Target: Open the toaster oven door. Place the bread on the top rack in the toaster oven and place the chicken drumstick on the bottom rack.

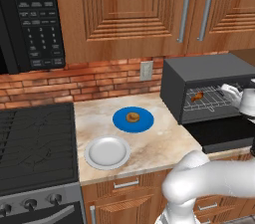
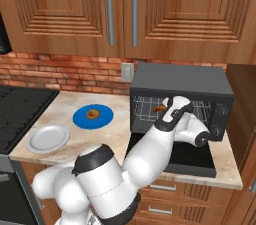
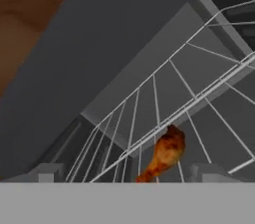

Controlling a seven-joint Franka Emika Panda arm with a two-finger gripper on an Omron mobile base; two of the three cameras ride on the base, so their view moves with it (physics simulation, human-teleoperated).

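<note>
1. My arm rises from the base, bends at a big white elbow and reaches forward and up — the forearm slants toward the upper right in the right base view.
2. The wrist bulges out to the right of the forearm, dark at its joint.
3. My gripper points away from me, tilted and rolled.
4. Its two fingertips stand wide apart — nothing is clamped between them.
</note>
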